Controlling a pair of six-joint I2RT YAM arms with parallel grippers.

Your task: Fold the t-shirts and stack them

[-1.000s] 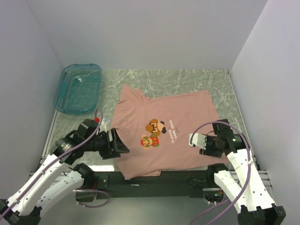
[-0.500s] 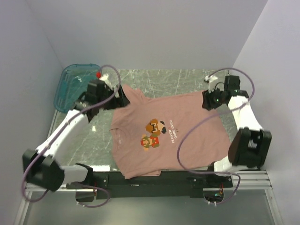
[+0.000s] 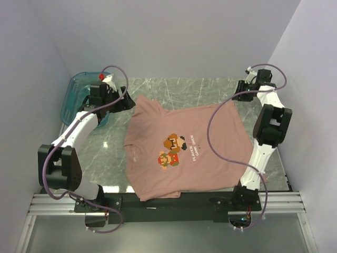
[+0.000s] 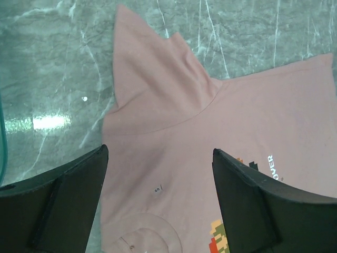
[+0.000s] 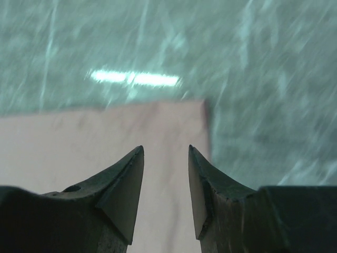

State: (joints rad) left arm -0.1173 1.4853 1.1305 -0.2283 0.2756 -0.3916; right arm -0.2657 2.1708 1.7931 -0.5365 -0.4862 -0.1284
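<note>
Corners are what we want next. Our pink t-shirt lies flat on the table, neck left, hem right. Our left gripper hangs wide open over the far sleeve; our right gripper, open too, over the far hem corner. Both hold nothing. The teal bin sits beside the left one.

T-shirt lies flat mid-bench, reaching the near edge. Bin sits far left, behind and left of it. Left pincer hangs over the far-left sleeve, right pincer over the far-right corner.
</note>
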